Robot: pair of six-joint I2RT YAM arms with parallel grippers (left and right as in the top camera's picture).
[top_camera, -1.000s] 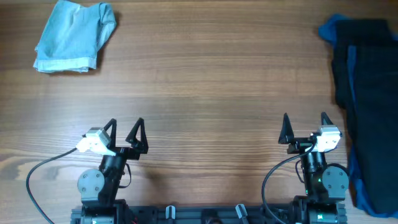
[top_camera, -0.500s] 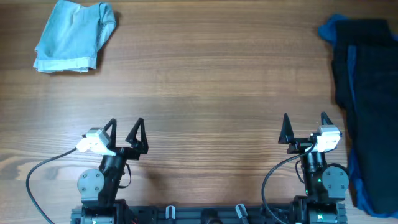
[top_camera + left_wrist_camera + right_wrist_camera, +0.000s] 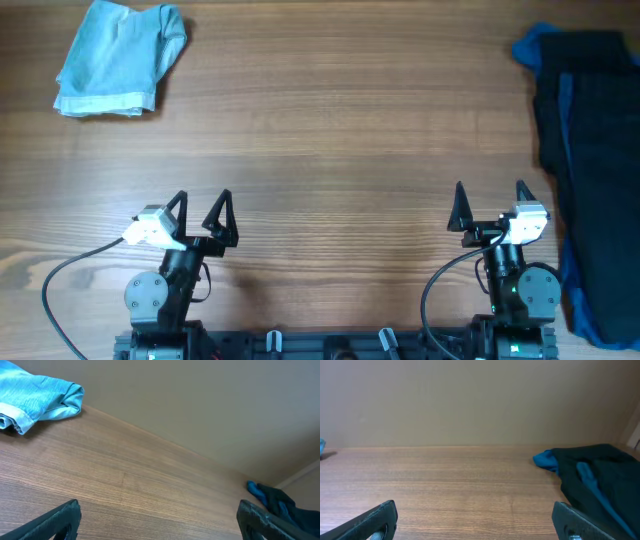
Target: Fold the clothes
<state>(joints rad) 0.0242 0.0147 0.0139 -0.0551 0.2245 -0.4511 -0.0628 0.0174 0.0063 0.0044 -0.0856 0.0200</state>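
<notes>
Two garments are lying on one wooden table (image 3: 340, 130): one light-blue piece (image 3: 118, 58) well ahead of the left pincer (image 3: 202, 197), one dark piece (image 3: 592, 150) just right of the right pincer (image 3: 490, 187). Two pincers are showing.

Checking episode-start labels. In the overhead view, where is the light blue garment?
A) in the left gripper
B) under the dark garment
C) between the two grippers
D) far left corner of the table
D: the light blue garment lies in the far left corner of the table, apart from the dark garment on the right. The left gripper and right gripper are both open and empty.
</notes>
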